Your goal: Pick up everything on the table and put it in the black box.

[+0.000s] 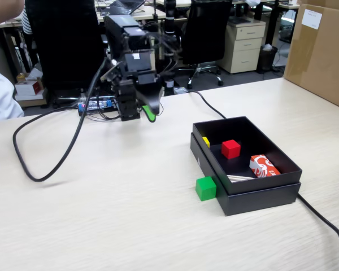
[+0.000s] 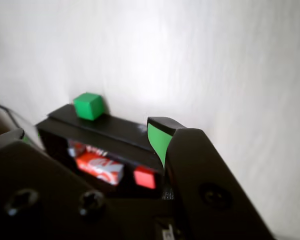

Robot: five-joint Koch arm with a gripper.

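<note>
Against the box's (image 1: 246,195) outer wall, the green cube (image 1: 205,188) is sitting on the surface (image 1: 101,214), still uncollected. Well behind the box, the gripper (image 1: 142,110) is hanging empty; its jaws are standing open.

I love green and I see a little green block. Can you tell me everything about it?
The green cube is small, bright green, with flat matte faces and clean edges. It sits flat on the table, outside the black box, right against the box's outer wall near its front corner. In the wrist view it shows just beyond the box's edge. It is not inside yet. The tool is far from it and touches nothing.
</note>
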